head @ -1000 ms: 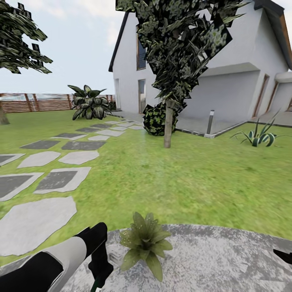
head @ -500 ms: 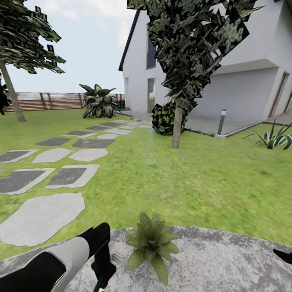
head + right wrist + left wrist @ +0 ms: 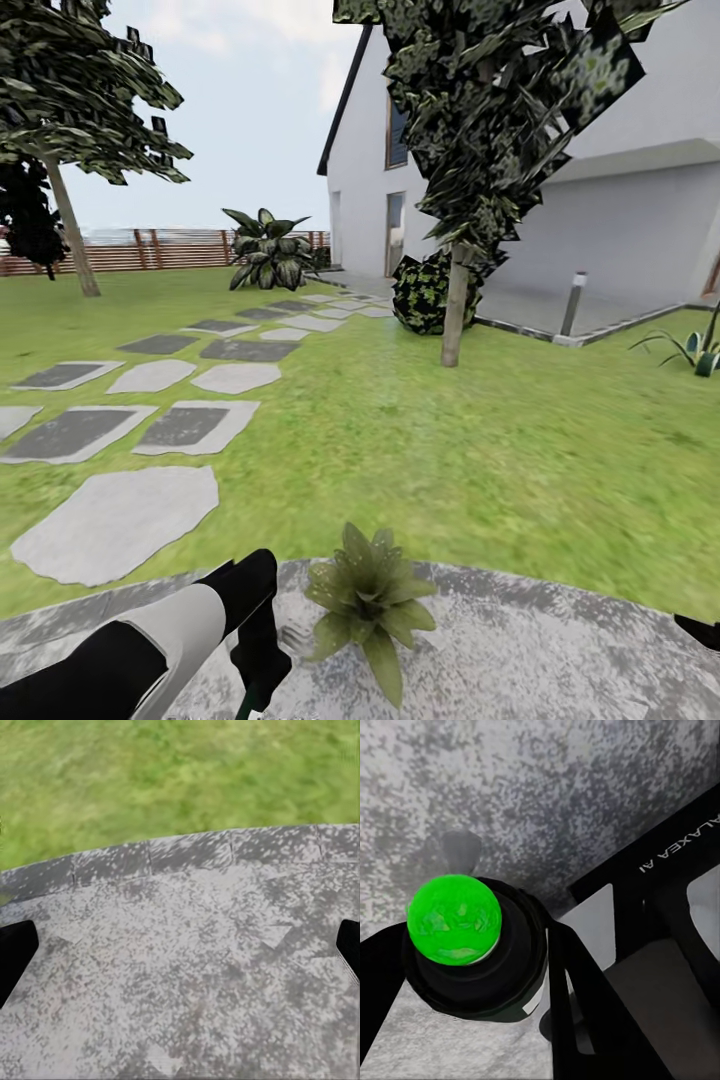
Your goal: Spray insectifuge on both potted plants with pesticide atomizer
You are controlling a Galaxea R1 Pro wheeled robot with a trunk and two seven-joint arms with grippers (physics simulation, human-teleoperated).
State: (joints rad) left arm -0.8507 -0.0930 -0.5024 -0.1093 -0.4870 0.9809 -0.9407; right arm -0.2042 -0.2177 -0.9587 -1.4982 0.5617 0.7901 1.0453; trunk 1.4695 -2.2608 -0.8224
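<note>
One potted plant [image 3: 368, 600], a low rosette of olive-green leaves, sits on the grey paved patio [image 3: 520, 650] just in front of me in the head view. My left gripper [image 3: 258, 660] hangs a little to its left, pointing down. The left wrist view looks down on the pesticide atomizer [image 3: 454, 919], a dark bottle with a bright green cap, standing between the black fingers [image 3: 577, 982] of my left gripper [image 3: 472, 975] above the paving. A sliver of the bottle [image 3: 246, 706] shows under the hand. My right gripper [image 3: 180, 952] is open over bare paving, its tip [image 3: 700, 630] at the right edge.
Lawn stretches beyond the patio rim. Stepping stones [image 3: 120, 520] run off to the left toward a leafy shrub [image 3: 268, 250] and wooden fence [image 3: 150, 250]. A tree trunk [image 3: 455, 305], dark bush [image 3: 425, 292], bollard lamp [image 3: 572, 303] and agave [image 3: 695, 350] stand before the white house.
The whole head view has shifted right, so the camera has turned left; a second tree has come into view at left. Both arms keep their places in the picture.
</note>
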